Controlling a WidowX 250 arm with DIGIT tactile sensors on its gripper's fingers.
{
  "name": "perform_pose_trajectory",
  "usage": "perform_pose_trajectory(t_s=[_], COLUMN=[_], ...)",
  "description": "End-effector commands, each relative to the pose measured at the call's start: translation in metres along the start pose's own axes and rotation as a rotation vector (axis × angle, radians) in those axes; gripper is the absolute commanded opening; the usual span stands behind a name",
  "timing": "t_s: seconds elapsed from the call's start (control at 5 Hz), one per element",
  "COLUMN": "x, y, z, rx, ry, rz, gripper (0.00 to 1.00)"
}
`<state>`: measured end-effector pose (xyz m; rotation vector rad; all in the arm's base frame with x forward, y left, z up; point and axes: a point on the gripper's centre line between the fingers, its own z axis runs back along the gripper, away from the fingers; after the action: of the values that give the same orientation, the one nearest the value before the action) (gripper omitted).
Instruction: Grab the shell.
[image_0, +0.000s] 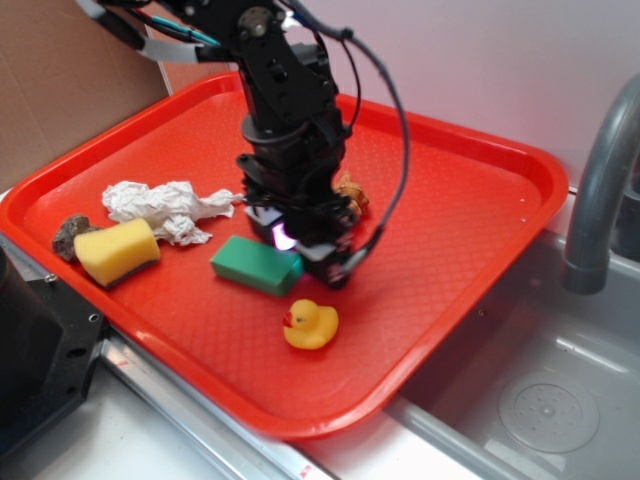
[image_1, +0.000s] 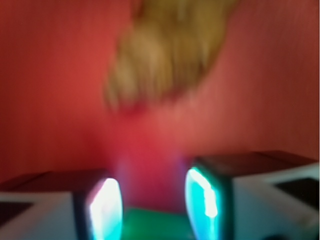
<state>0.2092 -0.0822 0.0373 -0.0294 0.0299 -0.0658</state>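
Tan shell (image_1: 167, 55) lies on your red tray (image_0: 470, 210), blurred, just beyond the gripper (image_1: 160, 202); jaws apart with a narrow gap, holding nothing.

A kitchen-sink setup: grey faucet (image_0: 600, 190), steel sink basin (image_0: 520, 400), red tray (image_0: 470, 230).

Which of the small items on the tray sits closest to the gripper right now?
The green block, right at the fingertips. The shell, tan and knobby, is next, just behind the gripper; the wrist view shows it ahead of the open jaws.
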Motion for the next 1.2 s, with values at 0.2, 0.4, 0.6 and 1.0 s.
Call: perform_pose_trajectory(t_s=[0.2, 0.4, 0.6, 1.0], x=[0.029, 0.070, 0.081, 0.079], y=[0.013, 0.009, 0.010, 0.027], z=[0.113, 0.094, 0.079, 0.075], rx=[-0.026, -0.041, -0.014, 0.088], ry=[-0.083, -0.080, -0.064, -0.050], rz=[0.153, 0.276, 0.373, 0.603], gripper=[1.00, 1.00, 1.00, 1.00])
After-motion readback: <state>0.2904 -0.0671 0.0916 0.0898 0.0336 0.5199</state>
